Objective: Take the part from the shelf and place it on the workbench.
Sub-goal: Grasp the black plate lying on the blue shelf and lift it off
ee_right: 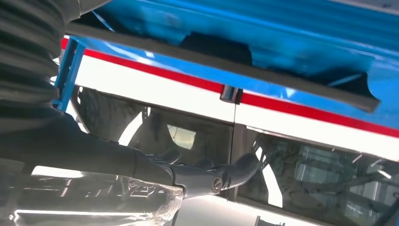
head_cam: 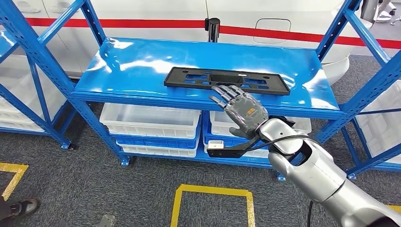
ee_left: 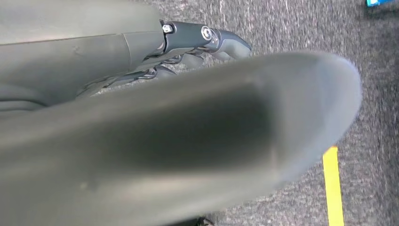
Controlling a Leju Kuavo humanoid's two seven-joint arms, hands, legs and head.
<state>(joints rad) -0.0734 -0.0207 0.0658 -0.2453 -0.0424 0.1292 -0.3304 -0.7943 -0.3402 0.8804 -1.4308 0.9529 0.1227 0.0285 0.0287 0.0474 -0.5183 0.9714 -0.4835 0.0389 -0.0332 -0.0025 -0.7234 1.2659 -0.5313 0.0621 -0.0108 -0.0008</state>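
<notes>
One part: a long, flat black plate with cut-outs, lying flat on the top board of the blue shelf, toward its front edge. One right robot hand, raised at the shelf's front edge, fingers spread and extended, fingertips at the part's near edge; whether they touch cannot be told. It holds nothing. Left robot hand seen in its wrist view over grey carpet, thick thumb blurred and close, dark fingers bent beyond it; it is open. Lower shelf level: white bins visible, stacked with blue ones. Floor: yellow tape outlines on grey carpet. One shoe at lower left corner.
</notes>
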